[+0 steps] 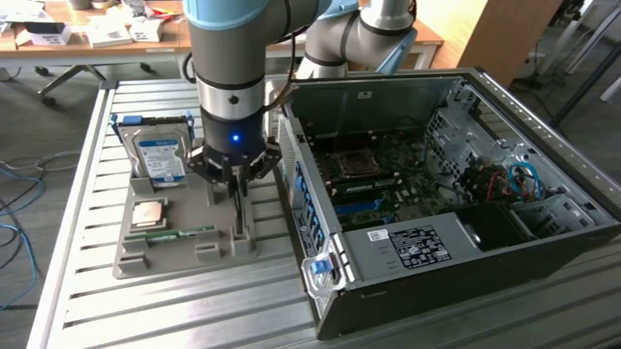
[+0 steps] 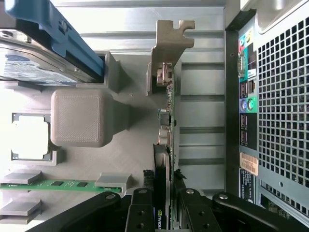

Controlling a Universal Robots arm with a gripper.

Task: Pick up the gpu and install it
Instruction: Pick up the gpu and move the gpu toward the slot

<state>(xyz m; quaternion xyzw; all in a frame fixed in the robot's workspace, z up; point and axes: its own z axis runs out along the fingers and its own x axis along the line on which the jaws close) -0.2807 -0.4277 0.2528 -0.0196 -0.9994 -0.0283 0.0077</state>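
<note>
Gripper (image 1: 235,190) (image 2: 162,203) is partly closed and clamped on the gpu (image 1: 238,218) (image 2: 164,121), one finger on each face of the thin card, at the end away from its silver bracket. I see the card standing edge-on in a slot of the grey holder (image 1: 174,256) (image 2: 130,159), just beside the open computer case (image 1: 408,247) (image 2: 285,96). The hard drive (image 1: 160,156) (image 2: 29,67) and green memory stick (image 1: 179,234) (image 2: 58,184) share that holder on the slatted bench (image 1: 145,313).

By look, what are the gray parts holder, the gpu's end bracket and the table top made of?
Parts holder: matte gray plastic, likely 3D-printed; fine layer lines show.
Bracket on the gpu: bare sheet metal, probably steel; dull silver, thin, with a bent tab.
Table top: brushed metal slats, aluminium-looking, with a soft sheen.
</note>
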